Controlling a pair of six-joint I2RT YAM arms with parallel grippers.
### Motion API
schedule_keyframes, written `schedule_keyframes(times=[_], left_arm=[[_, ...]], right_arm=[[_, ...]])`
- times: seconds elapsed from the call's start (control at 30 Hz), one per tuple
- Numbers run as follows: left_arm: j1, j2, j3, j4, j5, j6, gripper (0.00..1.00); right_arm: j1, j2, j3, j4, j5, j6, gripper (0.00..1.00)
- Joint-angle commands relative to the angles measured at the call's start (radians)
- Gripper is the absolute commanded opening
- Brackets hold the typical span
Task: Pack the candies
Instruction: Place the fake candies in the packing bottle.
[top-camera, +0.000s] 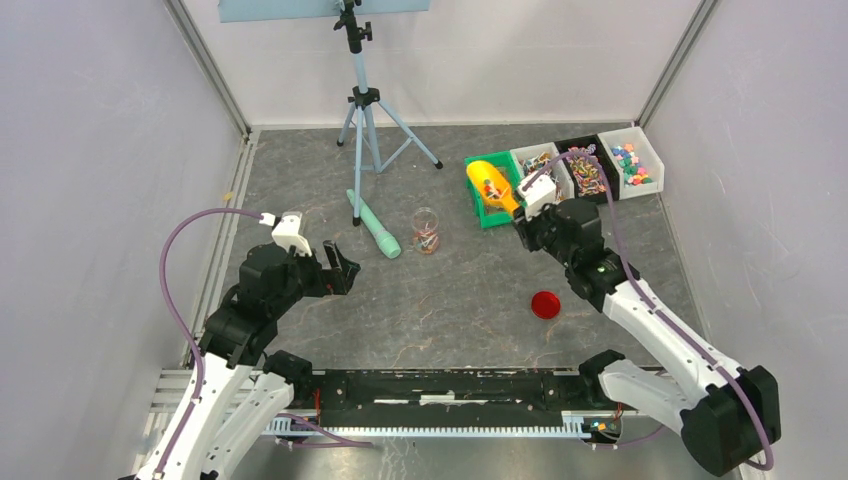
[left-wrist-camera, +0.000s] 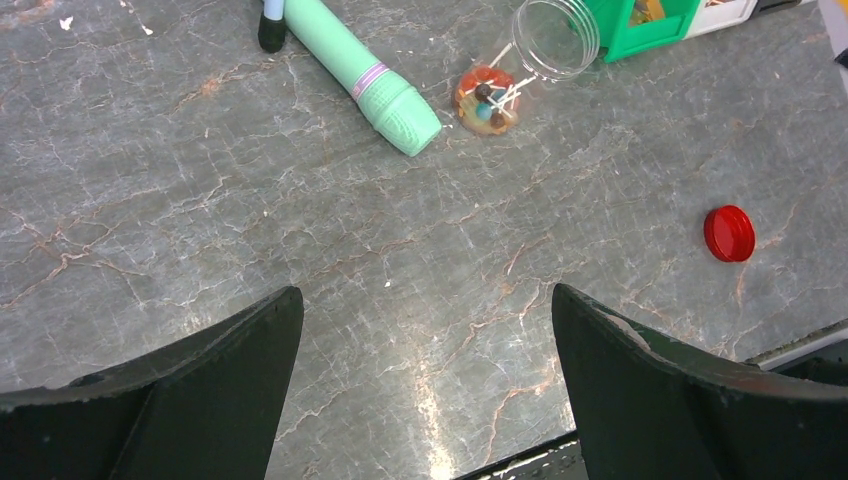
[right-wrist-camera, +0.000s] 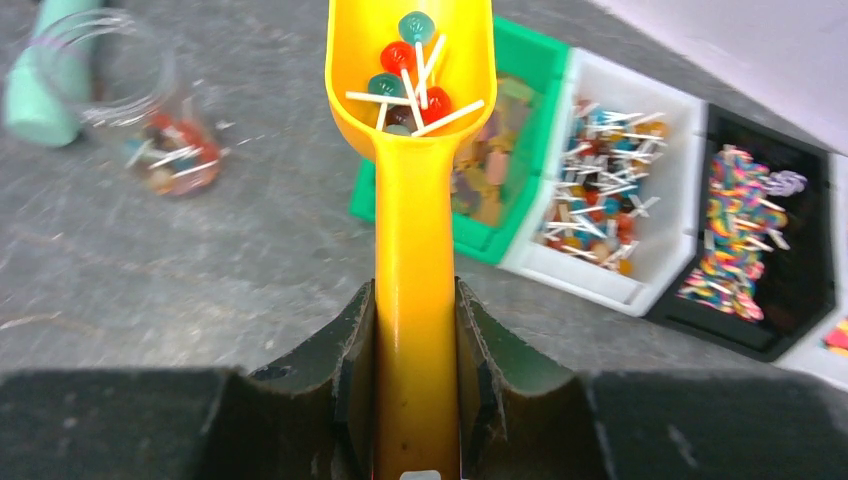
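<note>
In the scoop (right-wrist-camera: 415, 220), candies (right-wrist-camera: 410, 62) — ahead of the right gripper (right-wrist-camera: 415, 305) clamping its handle.

4 bins (top-camera: 489, 213), 1 jar (top-camera: 426, 230), 1 scoop (top-camera: 492, 183), 1 lid (top-camera: 545, 304).

At lower left of the top view the left arm (top-camera: 232, 335) is folded, its left gripper (top-camera: 341, 268) facing right, jaws spread wide. The right arm (top-camera: 650, 320) stretches toward upper left, its right gripper (top-camera: 523, 212) clamped on the yellow scoop (right-wrist-camera: 413, 180) handle.

Grey marbled tabletop (top-camera: 450, 300), plain pale walls (top-camera: 90, 150) on three sides, light-blue tripod (top-camera: 359, 75) at the back
</note>
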Motion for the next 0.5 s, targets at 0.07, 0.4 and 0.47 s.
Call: schedule_keyframes(times=[0.07, 0.4, 0.47], left_arm=[[-0.002, -0.006, 0.002, 0.02, -0.019, 0.0, 1.0], [-0.002, -0.022, 0.001, 0.02, -0.016, 0.0, 1.0], [-0.002, -0.024, 0.001, 0.02, -0.016, 0.0, 1.0]], right_arm=[[0.151, -0.012, 0.061, -0.132, -0.001, 0.041, 0.0], [0.301, 0.067, 0.259, -0.327, 0.081, 0.094, 0.0], [0.312, 0.104, 0.309, -0.39, 0.089, 0.098, 0.0]])
